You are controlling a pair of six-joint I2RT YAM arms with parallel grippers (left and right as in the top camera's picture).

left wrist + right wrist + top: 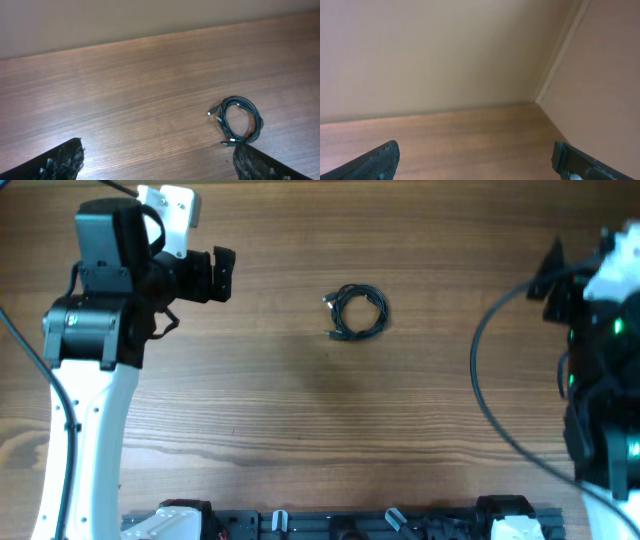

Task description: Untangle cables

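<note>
Left claw (228,274): spread wide, pinching nothing, held off the counter (300,420) toward its far left part and aimed at the middle. Outward from there, across bare wood: the cables (357,311), wound into one small, nearly round coil lying flat near the counter's middle, well apart from both arms. Lies to the right of the left claw and slightly nearer the robot's base. In the left wrist view, sits ahead and off to the right, just beyond the right fingertip (260,162). No marked long axis to line up with, only two silvery plug ends (330,302) poking out on the side that faces the left claw. Right claw (477,162): likewise spread and empty, farther from the coil, turned toward the wall (445,55), no cable in its wrist view. Judged from this: left side nearer and better aimed. Probably calls for a swing rightward and down onto a plug end or the coil's near edge.
</note>
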